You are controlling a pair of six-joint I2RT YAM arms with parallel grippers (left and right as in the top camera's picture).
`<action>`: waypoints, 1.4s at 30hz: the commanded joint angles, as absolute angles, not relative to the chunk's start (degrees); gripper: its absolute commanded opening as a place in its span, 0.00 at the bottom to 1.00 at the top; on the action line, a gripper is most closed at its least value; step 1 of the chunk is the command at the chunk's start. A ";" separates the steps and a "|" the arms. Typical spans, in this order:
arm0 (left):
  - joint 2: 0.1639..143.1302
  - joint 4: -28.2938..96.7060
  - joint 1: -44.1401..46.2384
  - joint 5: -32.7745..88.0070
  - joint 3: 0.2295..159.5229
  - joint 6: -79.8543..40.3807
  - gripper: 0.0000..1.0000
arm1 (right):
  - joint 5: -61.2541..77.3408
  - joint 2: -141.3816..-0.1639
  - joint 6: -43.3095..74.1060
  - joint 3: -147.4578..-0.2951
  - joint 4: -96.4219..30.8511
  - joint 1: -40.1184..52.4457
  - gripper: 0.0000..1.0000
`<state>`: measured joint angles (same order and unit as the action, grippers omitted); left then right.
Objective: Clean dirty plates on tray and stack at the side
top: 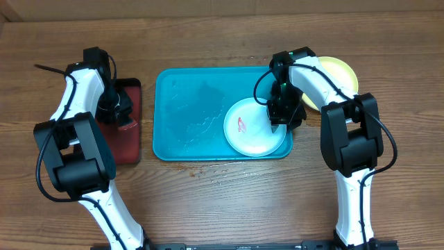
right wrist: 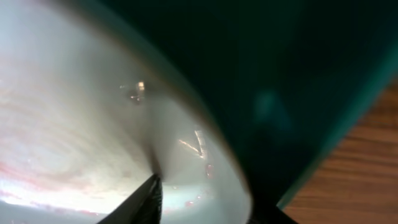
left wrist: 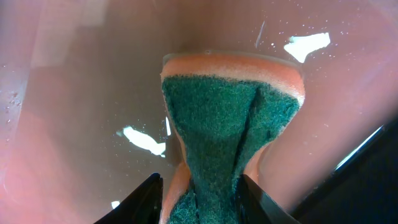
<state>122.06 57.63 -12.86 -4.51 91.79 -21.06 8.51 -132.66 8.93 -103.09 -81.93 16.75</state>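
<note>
The white plate (top: 253, 132) lies in the tray (top: 187, 111), red smear (top: 241, 125) unwiped; the yellow-green plate (top: 343, 73) sits off it, likely done. Our left gripper (left wrist: 202, 190) pinches the sponge (left wrist: 224, 118); our right gripper (top: 279, 123) straddles the white rim, whether clamped we cannot tell.

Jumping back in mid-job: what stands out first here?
On the teal tray, at its right end, sits the white plate with a red smear, the right gripper at its rim. At left, the left gripper pinches a green-and-orange sponge over the dark red tray. A yellow-green plate lies off the tray, far right.
</note>
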 commanded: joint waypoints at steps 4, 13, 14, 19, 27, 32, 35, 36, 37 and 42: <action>121.78 57.76 -13.21 -4.38 91.22 -21.45 0.35 | 9.06 -130.96 13.80 -102.52 -78.63 16.45 0.12; 121.78 57.80 -13.10 -4.27 91.22 -21.45 0.34 | 13.17 -130.96 13.80 -102.52 -66.48 18.87 0.10; 121.78 57.80 -13.10 -4.29 91.22 -21.45 0.34 | 13.15 -130.96 13.80 -102.52 -65.30 19.38 0.09; 121.78 57.80 -13.10 -4.27 91.22 -21.45 0.34 | 12.99 -130.96 13.80 -102.52 -59.24 22.17 0.10; 121.78 57.80 -13.10 -4.27 91.22 -21.45 0.34 | 5.74 -130.96 13.41 -102.52 -53.23 24.64 0.23; 121.78 57.78 -13.10 -4.27 91.22 -21.45 0.35 | 3.03 -131.39 7.27 -102.48 -49.21 24.64 0.28; 121.78 57.80 -13.10 -4.27 91.22 -21.45 0.35 | 3.03 -131.94 3.88 -102.43 -47.20 24.64 0.28; 121.78 57.80 -13.10 -4.27 91.22 -21.45 0.35 | 3.07 -132.09 3.09 -102.37 -46.72 24.64 0.28; 121.78 57.80 -13.10 -4.27 91.22 -21.45 0.35 | 3.05 -132.14 2.55 -102.37 -46.37 24.64 0.28; 121.78 57.78 -13.10 -4.19 91.22 -21.45 0.35 | 3.31 -132.16 0.99 -102.37 -45.28 24.71 0.22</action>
<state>122.06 57.60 -12.86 -4.47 91.79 -21.08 4.12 -131.44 3.11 -102.74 -45.84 24.80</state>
